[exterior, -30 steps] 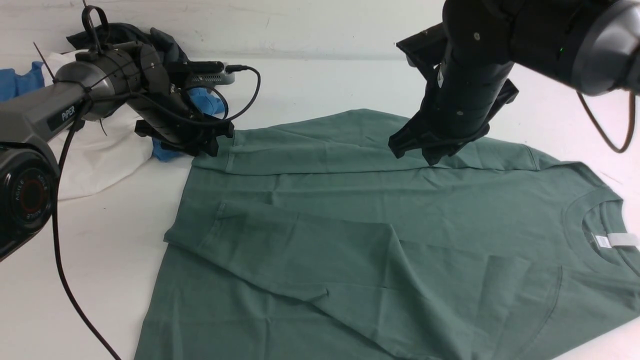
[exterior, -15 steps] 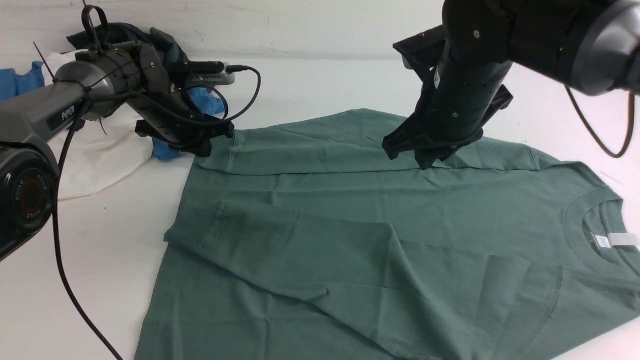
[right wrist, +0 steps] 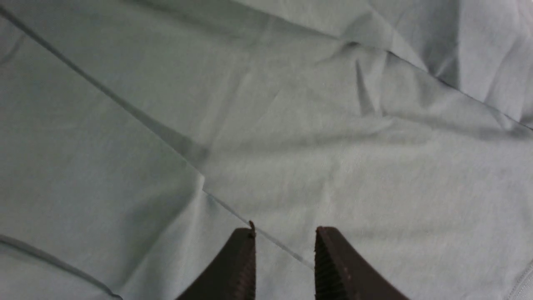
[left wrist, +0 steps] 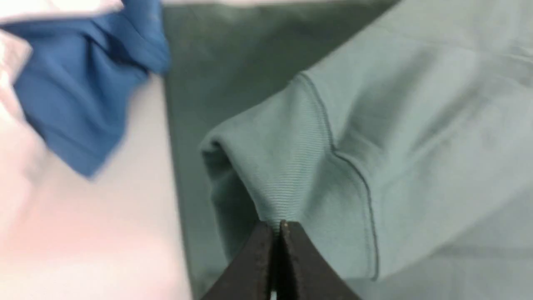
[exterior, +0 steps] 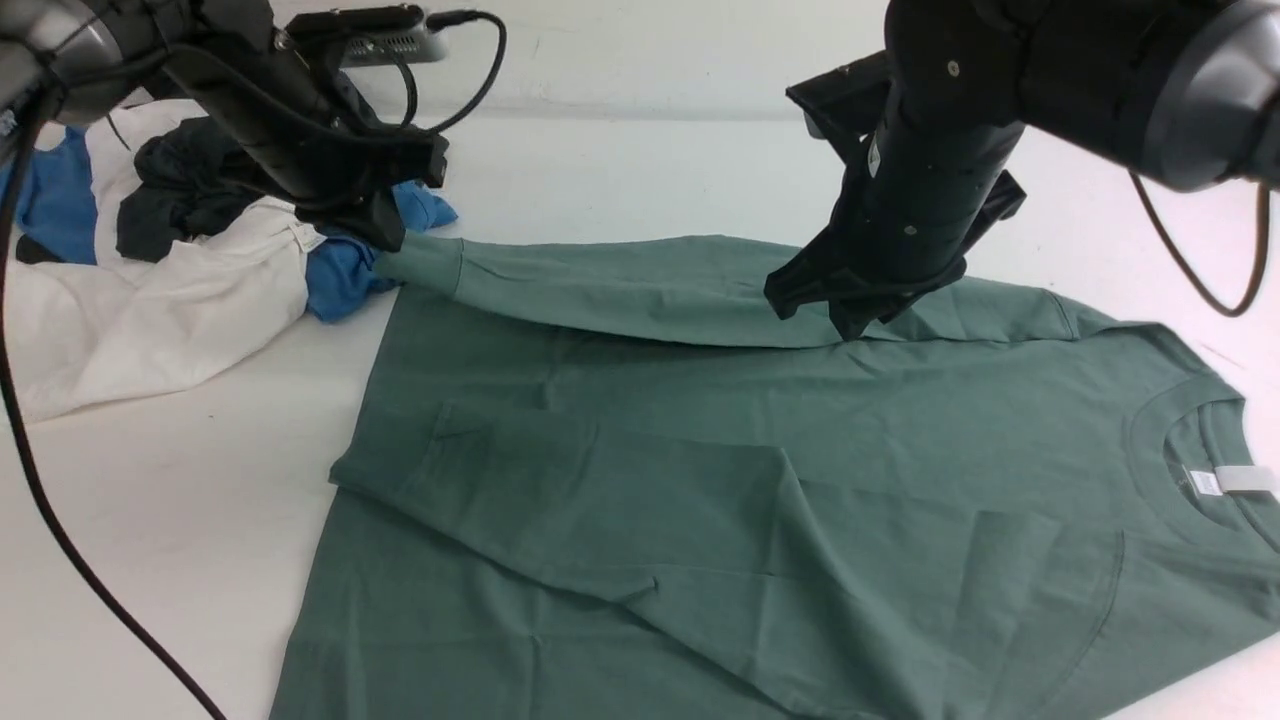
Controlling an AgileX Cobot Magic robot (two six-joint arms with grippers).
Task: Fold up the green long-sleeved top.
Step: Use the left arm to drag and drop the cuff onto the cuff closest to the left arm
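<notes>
The green long-sleeved top (exterior: 700, 450) lies spread on the white table, its neck and white tag (exterior: 1225, 480) at the right. My left gripper (exterior: 390, 240) is shut on the ribbed cuff (left wrist: 283, 175) of the far sleeve (exterior: 620, 285) and holds that end raised off the table. In the left wrist view the jaws (left wrist: 278, 227) pinch the cuff's edge. My right gripper (exterior: 840, 320) stands open high over the top's body by the folded near sleeve. Its fingers (right wrist: 285, 235) are apart above a fold edge, with nothing gripped.
A heap of other garments sits at the back left: white cloth (exterior: 150, 290), a dark piece (exterior: 180, 190) and a blue one (exterior: 345, 270) right beside the held cuff. The near sleeve (exterior: 600, 490) lies folded across the body. A wall closes the back.
My left gripper has shut on the cuff and risen up and back, lifting the sleeve end off the table. The right arm has shifted slightly left.
</notes>
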